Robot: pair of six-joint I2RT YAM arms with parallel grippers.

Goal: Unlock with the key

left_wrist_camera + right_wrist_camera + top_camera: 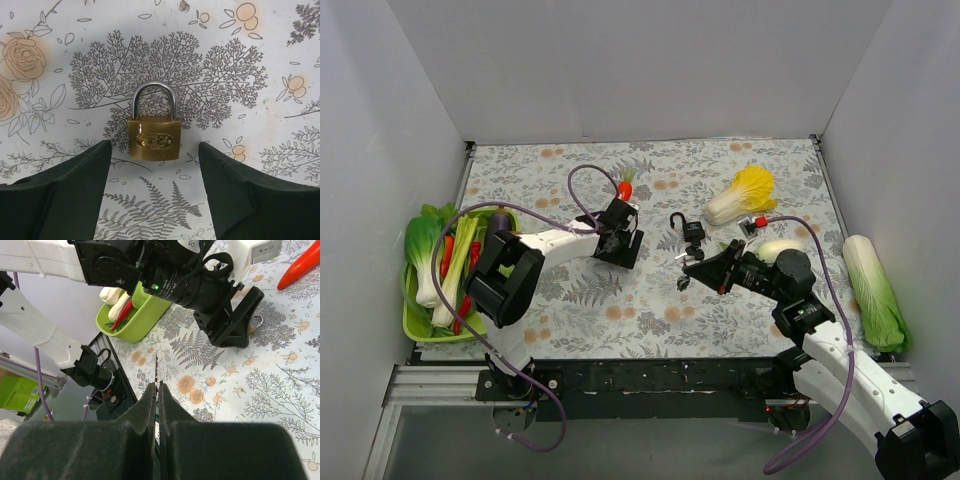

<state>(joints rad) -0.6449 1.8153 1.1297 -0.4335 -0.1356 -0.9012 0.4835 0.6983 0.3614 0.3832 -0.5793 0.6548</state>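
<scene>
The flowered table [740, 320] fills the middle of the top view, with grey walls on three sides. At its left edge stands a green basket [412, 322] packed with leafy greens and red peppers. At the far right edge lies a long green-and-white cabbage [873, 290], and a smaller yellow cabbage [742, 194] lies in the upper right of the cloth. A carrot [625, 187] lies near the top centre, just above my left gripper [618, 238].

That left gripper hangs low over the cloth with its fingers [80, 185] spread wide. The brass padlock [154, 140] lies flat on the cloth at the centre of my left wrist view. Its body sits in the gap between the two tips and touches neither. Its steel shackle is closed and points to the top of that frame.

My right gripper [688, 272] sits right of centre in the top view, pointing left toward the other arm. Just above it lies a dark padlock [693, 231] whose shackle looks open. My right fingers [140, 410] are pressed tight on the key [156, 371]. Its thin blade sticks out past the tips, seen edge-on. It is well apart from the brass padlock.
</scene>
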